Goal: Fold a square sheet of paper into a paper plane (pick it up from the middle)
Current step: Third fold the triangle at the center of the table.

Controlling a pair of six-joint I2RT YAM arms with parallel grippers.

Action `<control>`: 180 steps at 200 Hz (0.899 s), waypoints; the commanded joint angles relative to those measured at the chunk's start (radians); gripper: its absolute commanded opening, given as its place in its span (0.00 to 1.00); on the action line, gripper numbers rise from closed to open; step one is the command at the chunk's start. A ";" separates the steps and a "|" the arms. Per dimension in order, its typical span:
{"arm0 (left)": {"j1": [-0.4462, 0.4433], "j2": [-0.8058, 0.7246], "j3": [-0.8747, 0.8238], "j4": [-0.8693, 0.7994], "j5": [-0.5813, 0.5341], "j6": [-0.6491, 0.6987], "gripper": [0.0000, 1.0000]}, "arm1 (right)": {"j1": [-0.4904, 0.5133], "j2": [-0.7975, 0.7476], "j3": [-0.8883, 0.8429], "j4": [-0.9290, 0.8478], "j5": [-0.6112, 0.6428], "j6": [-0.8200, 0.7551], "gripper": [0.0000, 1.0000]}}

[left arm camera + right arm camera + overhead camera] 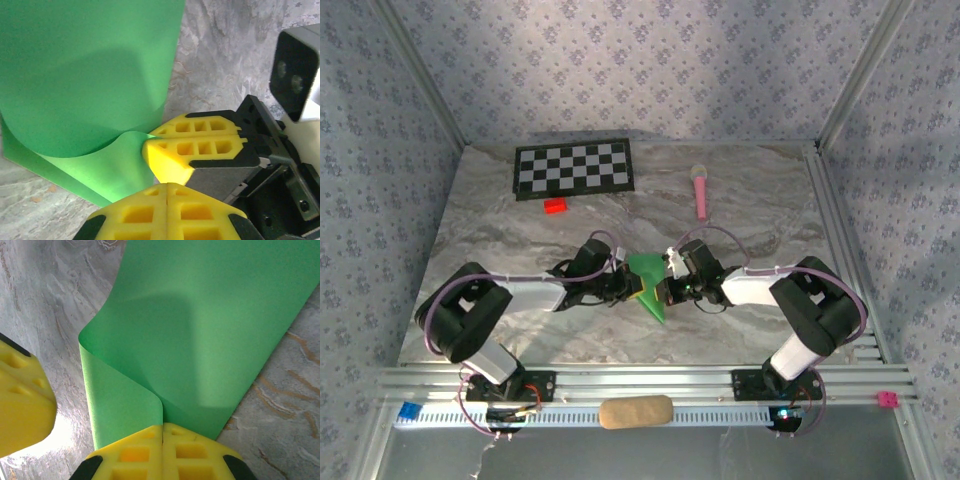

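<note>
Top external view: nearer than the black-and-white checkerboard (pixel 573 167), the thin bright green paper sheet (pixel 643 268), curled over, is pinched by the right gripper (pixel 666 290), apparently for creasing; the left gripper (pixel 629 287) is seen pressed together.

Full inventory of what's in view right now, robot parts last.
paper: 1, green, curled over itself, table centre between the grippers
checkerboard: 1, black-and-white, far left of the table
block: 1, red, just in front of the checkerboard
microphone toy: 1, pink, far side, right of centre
pad: 1, tan, near rail between the arm bases
blue piece: 1, blue, near rail, left end
pink piece: 1, pink, near rail, right end
table: 1, grey marble pattern
left gripper: 1, yellow fingers, shut, beside the paper
right gripper: 1, yellow fingers, shut on the paper
</note>
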 commanded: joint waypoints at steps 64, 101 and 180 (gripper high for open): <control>-0.014 0.048 0.002 0.042 0.014 -0.001 0.00 | 0.001 0.011 -0.038 -0.071 0.072 -0.002 0.00; -0.015 0.070 0.004 0.058 0.016 -0.003 0.00 | 0.000 0.012 -0.039 -0.072 0.073 -0.003 0.00; -0.020 0.141 -0.014 0.043 -0.022 0.016 0.00 | 0.001 0.010 -0.038 -0.069 0.067 0.001 0.00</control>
